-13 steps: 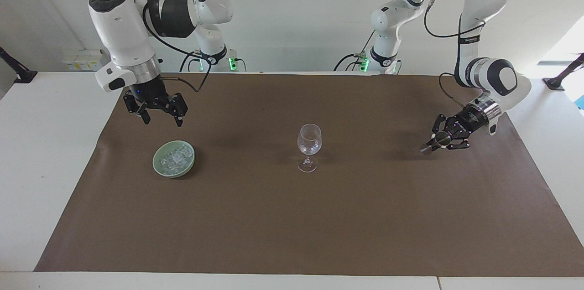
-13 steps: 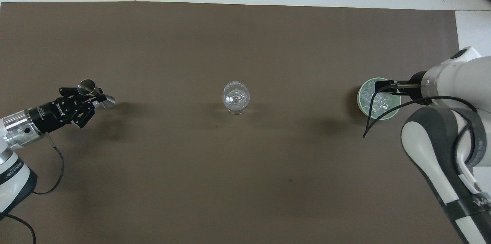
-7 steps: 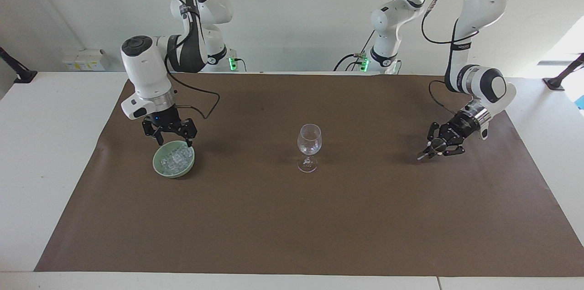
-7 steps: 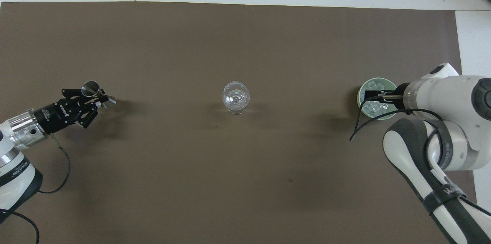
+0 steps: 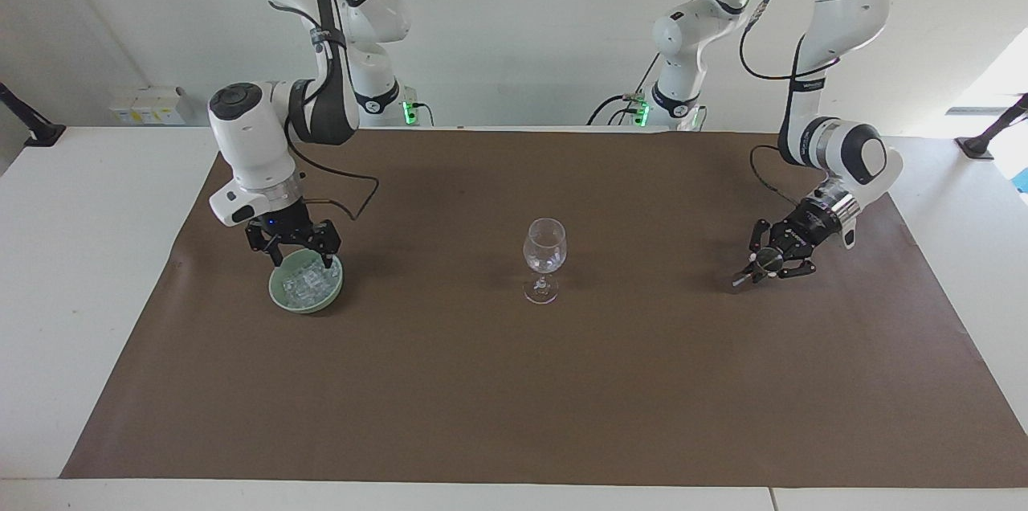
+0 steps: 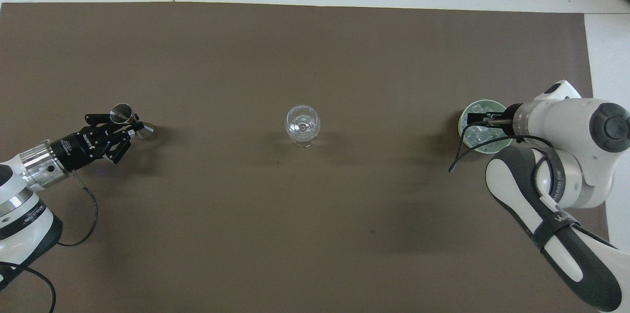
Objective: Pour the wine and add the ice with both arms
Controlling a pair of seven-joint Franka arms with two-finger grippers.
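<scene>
A clear wine glass (image 5: 544, 250) stands upright mid-mat; it also shows in the overhead view (image 6: 302, 124). A pale green bowl (image 5: 283, 298) holding a heap of clear ice (image 5: 310, 281) sits toward the right arm's end; the overhead view shows its rim (image 6: 485, 104) and the ice (image 6: 478, 137). My right gripper (image 5: 303, 257) is open, its fingers down at the bowl's top over the ice, seen from above too (image 6: 480, 123). My left gripper (image 5: 768, 260) is shut on a tilted silver jigger (image 5: 753, 270) low over the mat, toward the left arm's end (image 6: 129, 121).
A brown mat (image 5: 514, 398) covers most of the white table (image 5: 88, 270). The right arm's black cable (image 6: 460, 155) hangs beside the bowl. The arms' bases stand at the robots' edge of the table.
My right gripper has come down from above the mat onto the bowl of ice, fingers open. My left gripper with the jigger has sunk slightly and moved a little toward the glass.
</scene>
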